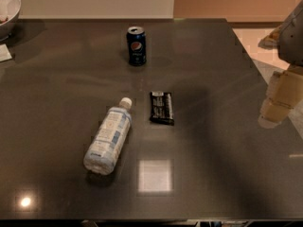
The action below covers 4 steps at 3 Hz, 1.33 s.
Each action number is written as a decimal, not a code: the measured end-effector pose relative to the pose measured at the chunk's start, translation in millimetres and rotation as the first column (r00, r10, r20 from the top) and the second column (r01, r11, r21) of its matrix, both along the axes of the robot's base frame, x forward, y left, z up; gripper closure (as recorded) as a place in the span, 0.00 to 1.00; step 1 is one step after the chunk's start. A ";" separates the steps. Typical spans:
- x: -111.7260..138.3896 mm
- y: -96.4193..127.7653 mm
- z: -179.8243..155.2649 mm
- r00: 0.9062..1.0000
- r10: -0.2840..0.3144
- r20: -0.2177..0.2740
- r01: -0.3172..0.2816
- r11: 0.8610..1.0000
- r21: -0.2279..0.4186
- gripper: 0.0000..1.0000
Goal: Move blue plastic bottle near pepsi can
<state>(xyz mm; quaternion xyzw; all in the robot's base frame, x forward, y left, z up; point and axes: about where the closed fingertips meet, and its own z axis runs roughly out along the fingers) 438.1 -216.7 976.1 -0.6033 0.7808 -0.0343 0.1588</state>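
Observation:
The blue plastic bottle (108, 137) lies on its side on the dark table (213, 174), left of centre, its white cap pointing to the far side. The pepsi can (136, 46) stands upright farther back, near the table's middle. My gripper (273, 112) hangs at the right edge of the view, over the table's right side, far from both the bottle and the can. It holds nothing that I can see.
A flat black snack bar wrapper (162, 108) lies just right of the bottle's cap. A white bowl (7, 11) and a paper piece (4, 52) sit at the far left corner. The floor shows beyond the right edge.

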 end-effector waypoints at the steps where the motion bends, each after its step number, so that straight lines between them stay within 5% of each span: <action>1: 0.0 0.0 0.0 1.000 0.000 0.000 0.000 1.000 0.000 0.00; 3: 25.6 22.9 2.0 0.994 0.104 0.013 -0.104 0.995 0.009 0.00; 4: 49.8 54.0 -1.7 0.975 0.222 0.019 -0.222 0.975 0.020 0.00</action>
